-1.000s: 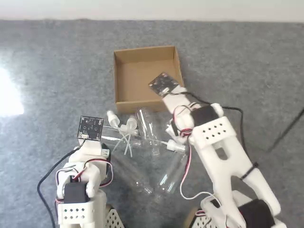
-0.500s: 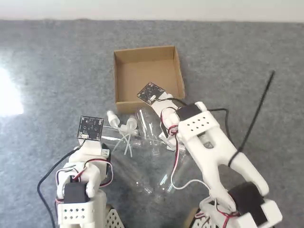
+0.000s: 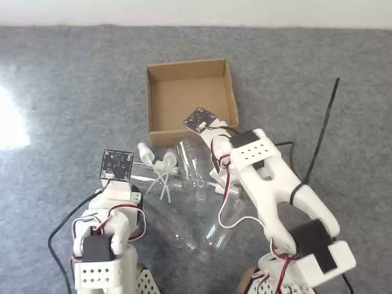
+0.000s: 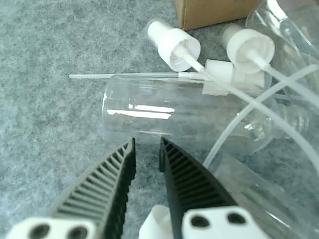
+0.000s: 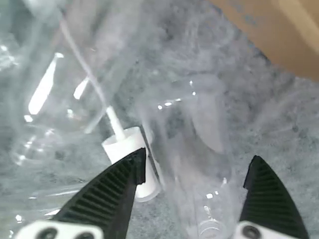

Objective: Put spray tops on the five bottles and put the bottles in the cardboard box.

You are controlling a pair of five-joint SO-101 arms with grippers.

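Observation:
Several clear bottles lie in a loose heap in front of the cardboard box, among them one near the box wall and one closer to the arms. Two white spray tops lie left of the heap. My right gripper is open and straddles a clear bottle, with a white spray top beside one finger. My left gripper is nearly shut with nothing in the narrow gap, just short of a lying bottle and two spray tops.
Grey carpet covers the table. The box is open on top and a corner of it lies beyond the spray tops. A black cable sticks up from the right arm.
The right arm has come straight down over the bottle heap. The left arm has kept still.

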